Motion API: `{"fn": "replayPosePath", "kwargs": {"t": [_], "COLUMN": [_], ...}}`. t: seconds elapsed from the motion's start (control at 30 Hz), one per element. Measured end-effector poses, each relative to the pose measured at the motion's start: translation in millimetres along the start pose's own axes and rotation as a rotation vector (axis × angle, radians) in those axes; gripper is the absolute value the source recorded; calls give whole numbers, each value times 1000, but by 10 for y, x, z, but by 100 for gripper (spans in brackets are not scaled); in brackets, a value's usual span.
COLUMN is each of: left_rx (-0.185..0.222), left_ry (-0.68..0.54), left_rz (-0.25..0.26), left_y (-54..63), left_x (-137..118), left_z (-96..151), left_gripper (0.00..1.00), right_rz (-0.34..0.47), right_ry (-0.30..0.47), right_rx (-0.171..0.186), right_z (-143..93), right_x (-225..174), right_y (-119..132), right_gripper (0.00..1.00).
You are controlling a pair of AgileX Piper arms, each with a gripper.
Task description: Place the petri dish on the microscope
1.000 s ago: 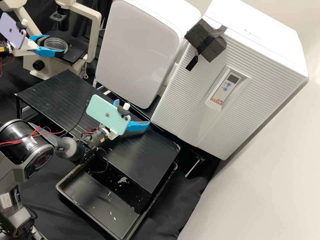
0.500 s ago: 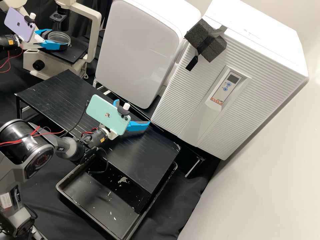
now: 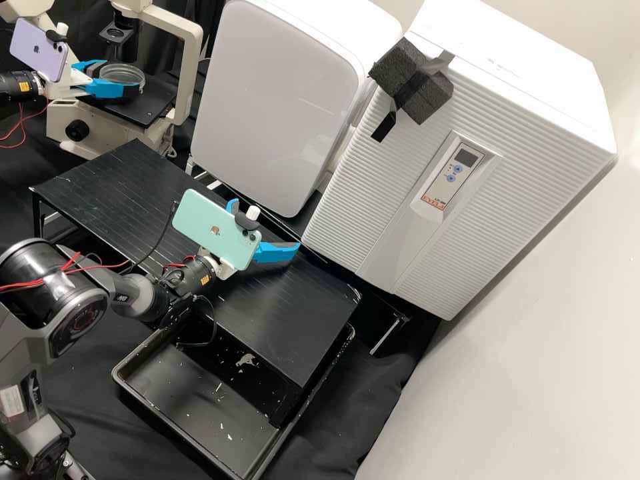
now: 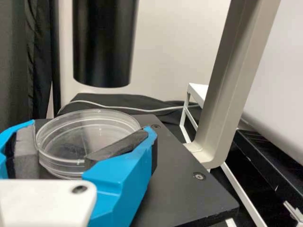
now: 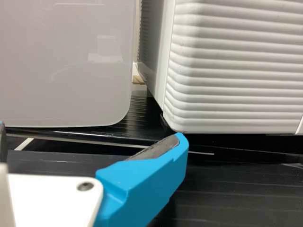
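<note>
Petri dish (image 4: pixel 90 137): clear, round, shallow, about level, at the microscope (image 3: pixel 188 80), far left of the scene. It sits over the black stage (image 3: pixel 143 115), between the fingers of the left gripper (image 3: pixel 121 76). Cannot tell whether its base touches the stage.

Left gripper: fingers parted by the dish's width, closed on it, one dark pad against each side of the wall. In the left wrist view, a black cylinder (image 4: pixel 104 45) hangs above the dish, well apart from it; the microscope's pale upright stands beside the stage.

Right gripper (image 3: pixel 265 225): over the black slatted table (image 3: pixel 127 187), mid scene. Fingers spread wide, nothing held.

Each arm carries a phone by its gripper: lilac (image 3: pixel 39 50) on the left arm, mint green (image 3: pixel 215 227) on the right.

Far side, beyond the table: a smooth-fronted white cabinet (image 3: pixel 273 107); to its right, a ribbed white cabinet (image 3: pixel 353 200) with a small control panel (image 3: pixel 453 177) and a dark foam block (image 3: pixel 413 80) at its upper edge. Near side: a black tray (image 3: pixel 167 400), partly under the table, pale flecks on its floor.
</note>
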Motion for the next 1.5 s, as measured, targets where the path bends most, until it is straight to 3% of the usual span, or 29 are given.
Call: {"fn": "replayPosePath", "kwargs": {"t": [0.33, 0.5, 0.53, 1.1, 1.5], "left_rx": [100, 102, 102, 117, 128], "left_ry": [7, 7, 7, 12, 2], "left_rz": [-3, -3, -3, -15, -20], "left_y": [-32, -33, -33, -44, -124], "left_x": [5, 5, 5, 5, -114], "left_z": [61, 64, 64, 58, 128], "left_gripper": [0, 0, 100, 100, 100], "right_rz": [0, 0, 0, 0, 0], "right_ry": [0, 0, 0, 0, 0], "right_rx": [0, 0, 0, 0, 0], "right_z": [0, 0, 0, 0, 0], "right_x": [0, 0, 0, 0, 0], "right_y": [0, 0, 0, 0, 0], "right_gripper": [100, 100, 100, 100, 100]}}
